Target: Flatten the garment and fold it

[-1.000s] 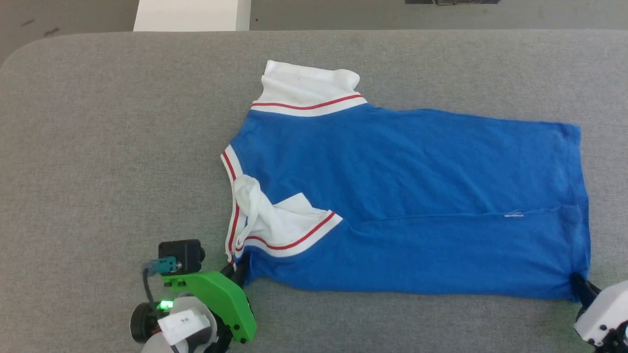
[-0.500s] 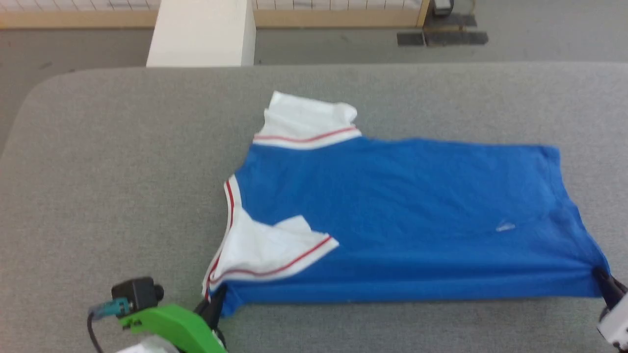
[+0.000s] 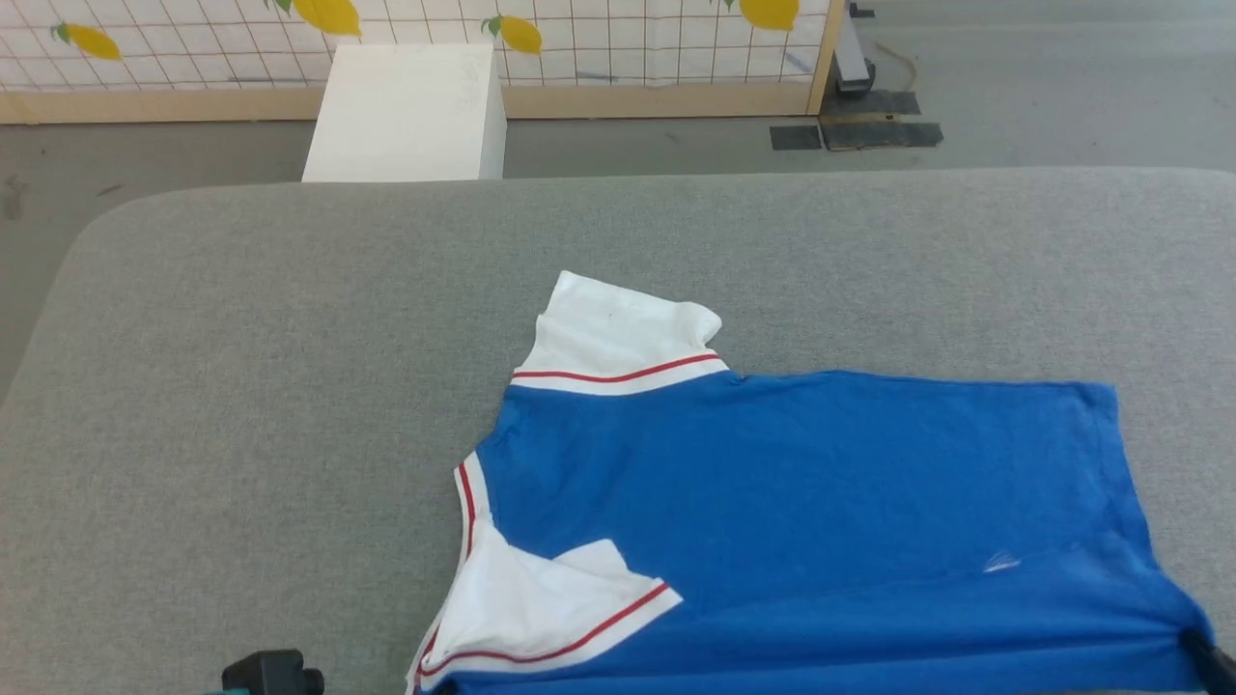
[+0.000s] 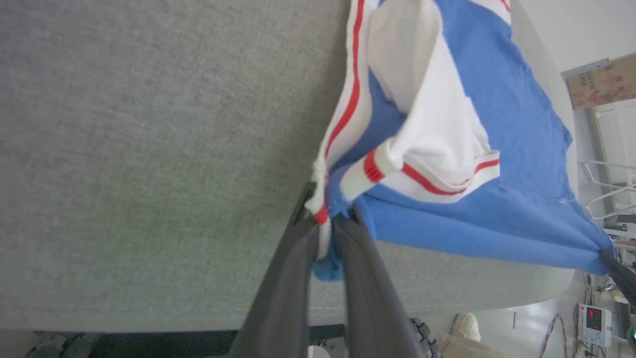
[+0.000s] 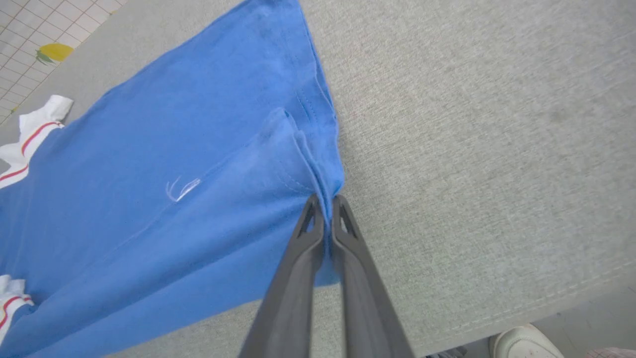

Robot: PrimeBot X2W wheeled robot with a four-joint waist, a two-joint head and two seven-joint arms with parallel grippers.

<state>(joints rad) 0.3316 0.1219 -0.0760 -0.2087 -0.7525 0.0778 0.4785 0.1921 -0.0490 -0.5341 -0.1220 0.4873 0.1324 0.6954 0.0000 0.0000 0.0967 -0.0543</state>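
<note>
The garment (image 3: 801, 502) is a royal-blue T-shirt with white, red-striped sleeves, lying sideways on the grey table (image 3: 241, 386), collar to the left and hem to the right. Its near sleeve (image 3: 541, 608) is folded over the blue body. In the left wrist view my left gripper (image 4: 328, 219) is shut on the garment (image 4: 497, 124) at the near shoulder corner by the striped trim. My right gripper (image 5: 325, 204) is shut on the near hem corner of the garment (image 5: 174, 164); its dark tip (image 3: 1212, 656) shows at the head view's lower right. The near edge is stretched between the two grippers.
The table's near edge (image 5: 546, 308) runs close behind both grippers. A person's white shoe (image 5: 521, 343) stands on the floor just below it. Beyond the far edge are a white box (image 3: 406, 111) and a lemon-patterned screen (image 3: 618, 39).
The head camera has tilted up, so the garment sits lower in the picture. Both grippers keep their hold and have drawn the near edge taut toward me; the long crease has smoothed.
</note>
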